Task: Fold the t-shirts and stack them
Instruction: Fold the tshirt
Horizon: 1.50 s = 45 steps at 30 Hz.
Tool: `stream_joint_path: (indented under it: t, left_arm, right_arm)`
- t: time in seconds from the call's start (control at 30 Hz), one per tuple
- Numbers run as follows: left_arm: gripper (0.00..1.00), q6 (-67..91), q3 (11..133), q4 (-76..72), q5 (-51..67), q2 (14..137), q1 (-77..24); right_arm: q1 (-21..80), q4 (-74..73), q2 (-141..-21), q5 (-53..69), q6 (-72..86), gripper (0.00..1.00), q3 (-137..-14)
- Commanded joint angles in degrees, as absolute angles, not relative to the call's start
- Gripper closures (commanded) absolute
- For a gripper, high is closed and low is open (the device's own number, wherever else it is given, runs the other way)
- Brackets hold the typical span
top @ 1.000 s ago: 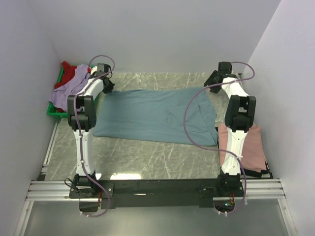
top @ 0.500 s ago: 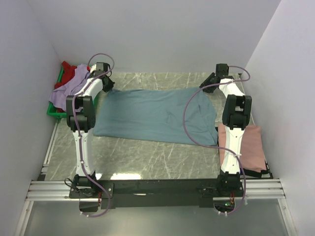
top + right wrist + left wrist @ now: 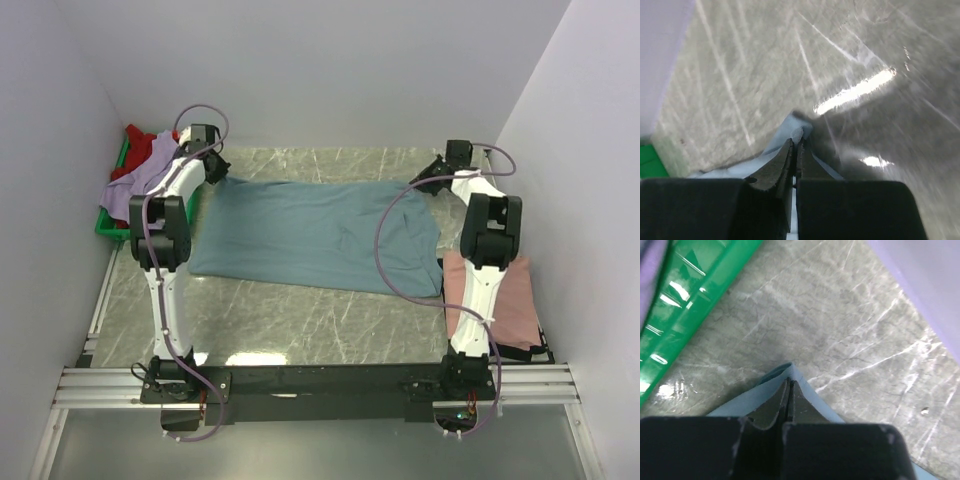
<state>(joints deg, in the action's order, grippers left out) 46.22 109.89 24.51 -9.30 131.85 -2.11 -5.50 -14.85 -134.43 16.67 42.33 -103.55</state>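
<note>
A grey-blue t-shirt (image 3: 320, 235) lies spread across the middle of the table. My left gripper (image 3: 213, 172) is shut on its far left corner (image 3: 797, 376), cloth showing on both sides of the jaws. At the far right corner (image 3: 801, 131), my right gripper (image 3: 428, 180) is shut with the cloth pinched between its fingers. A salmon pink t-shirt (image 3: 515, 300) lies folded at the right edge, partly under the right arm. A lavender t-shirt (image 3: 145, 175) and a red one (image 3: 140, 143) are heaped at the far left.
A green plastic tray (image 3: 108, 228) at the far left holds the lavender and red heap; its rim (image 3: 700, 295) shows in the left wrist view. White walls close in the back and both sides. A black rail (image 3: 320, 380) runs along the near edge.
My right gripper moved toward the far right corner of the grey-blue shirt and shut on it. The left gripper shifted slightly farther back, still shut on its corner.
</note>
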Motion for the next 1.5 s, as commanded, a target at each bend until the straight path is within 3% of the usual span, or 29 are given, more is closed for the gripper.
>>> stream_joint_path:
  t: [0.0,0.8,1.27,1.47]
  left_arm:
    - [1.0,46.76,109.25,21.36,-8.18,126.13,-1.06]
    - [1.0,48.69,95.1,14.33,-3.16,117.16,2.37]
    - [1.0,51.15,79.81,11.69,-5.02,109.08,3.51]
    - [1.0,49.57,83.83,12.2,-1.76,110.21,3.69]
  right_arm:
    - [-7.03,-7.04,-124.74,17.4,40.96,1.0,-99.15]
    - [-8.09,1.39,-106.53,17.4,38.5,1.0,-76.56]
    - [-7.73,9.93,-90.54,15.74,41.22,1.0,-51.78]
    - [-7.73,5.54,-93.06,16.34,40.43,1.0,-57.99]
